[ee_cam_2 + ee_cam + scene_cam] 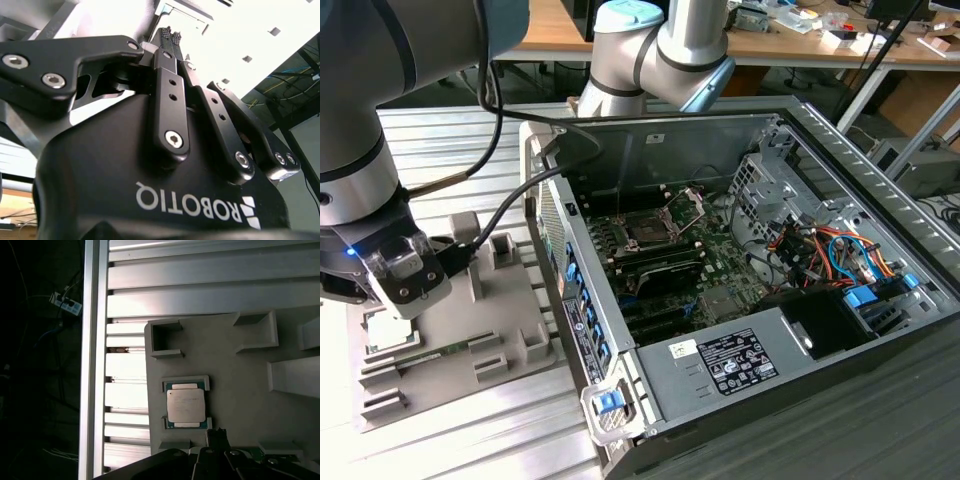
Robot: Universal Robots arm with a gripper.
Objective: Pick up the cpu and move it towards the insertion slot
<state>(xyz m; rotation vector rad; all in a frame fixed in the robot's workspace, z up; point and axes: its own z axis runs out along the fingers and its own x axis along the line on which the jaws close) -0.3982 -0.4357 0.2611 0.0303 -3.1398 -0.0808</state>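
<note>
The claw [170,34] is seen closed, with nothing held. The cpu [186,406] is seated in the grey plate [235,390] close below it, not yet picked up. The insertion slot [648,228] lies well apart from the claw.

exterior: high oblique | first wrist: downward | second wrist: along hand [170,34]

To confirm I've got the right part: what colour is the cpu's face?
Silvery-white cpu, greenish rim; best in the first wrist view.
</note>
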